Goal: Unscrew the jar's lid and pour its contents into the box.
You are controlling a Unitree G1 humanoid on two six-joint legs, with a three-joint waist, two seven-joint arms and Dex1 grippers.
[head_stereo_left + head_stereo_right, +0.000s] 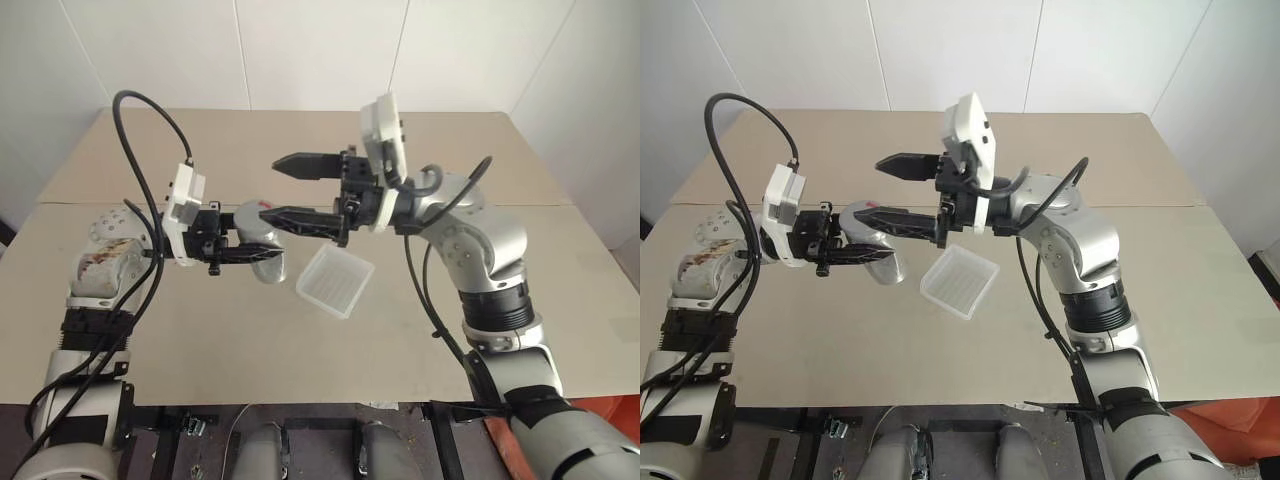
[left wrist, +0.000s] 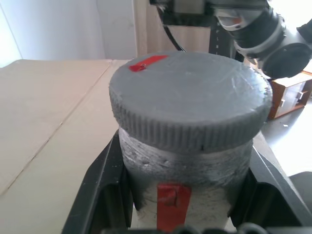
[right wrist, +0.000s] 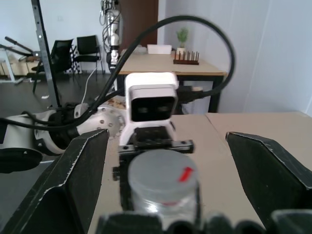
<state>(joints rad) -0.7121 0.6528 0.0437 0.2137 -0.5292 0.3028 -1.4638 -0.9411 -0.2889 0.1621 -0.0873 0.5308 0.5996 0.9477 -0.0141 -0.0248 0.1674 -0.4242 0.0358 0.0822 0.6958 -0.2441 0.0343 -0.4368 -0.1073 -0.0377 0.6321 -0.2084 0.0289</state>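
Left pincer [image 1: 262,243]: clenched on the jar [image 1: 262,240], which it holds upright in the air above the surface, with the lid end facing up.
Right pincer [image 1: 290,188]: released, with the jaws wide; one finger is above the jar and one crosses in front of it. Neither presses the lid.
Jar: in the left wrist view its body [image 2: 185,170] sits between the two black fingers, and a red mark is seen on the side.
Lid [image 2: 190,100]: grey, with a ribbed rim and a red mark on top; it sits fully on the jar, so I judge that the unscrewing is not finished.
Contents: I cannot see them through the jar wall.
Box [image 1: 335,282]: it lies on the surface, just beside and below the jar, a little toward the right arm. It looks empty.
Step in hand: I judge it is the grip on the lid. To do it well, the right pincer should centre on the ribbed rim, close evenly on both sides, and then turn about the jar's own axis while the left pincer keeps the body firm. The jar should stay upright until the lid is off.
Risk: a grip off the centre may slip on the rim or push the jar out of the left fingers.
Surface [image 1: 200,330]: beige and flat, with one seam across it.
Room: white panel walls behind it; the right wrist view shows chairs [image 3: 73,51] and a desk [image 3: 165,63] farther away.
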